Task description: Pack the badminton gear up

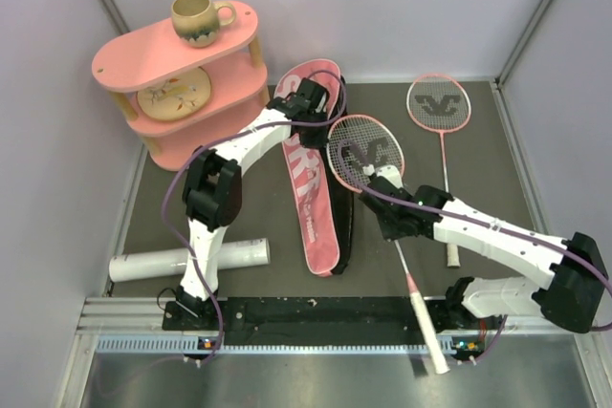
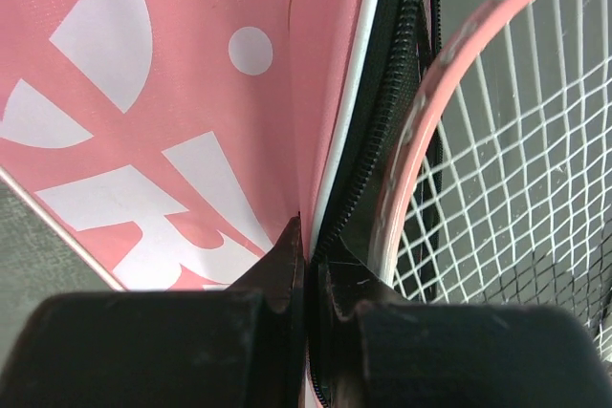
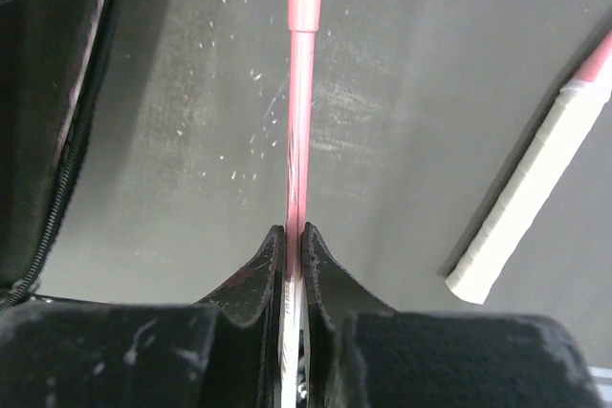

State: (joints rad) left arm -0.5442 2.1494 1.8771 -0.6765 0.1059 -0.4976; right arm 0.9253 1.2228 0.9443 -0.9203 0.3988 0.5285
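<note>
The edge of the pink fabric bag (image 2: 191, 93) is being pinched by the left pincer (image 2: 306, 241), and the shaft of the slim pink-framed racket (image 3: 299, 121) by the right pincer (image 3: 295, 236).

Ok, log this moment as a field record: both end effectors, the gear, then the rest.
left end effector: shut on the bag flap edge, by the zip
right end effector: shut on the held racket shaft
held racket head: against the bag's zip edge
second racket: lying flat, far right
tube: lying near left
shelf: far left, mug on top
</note>
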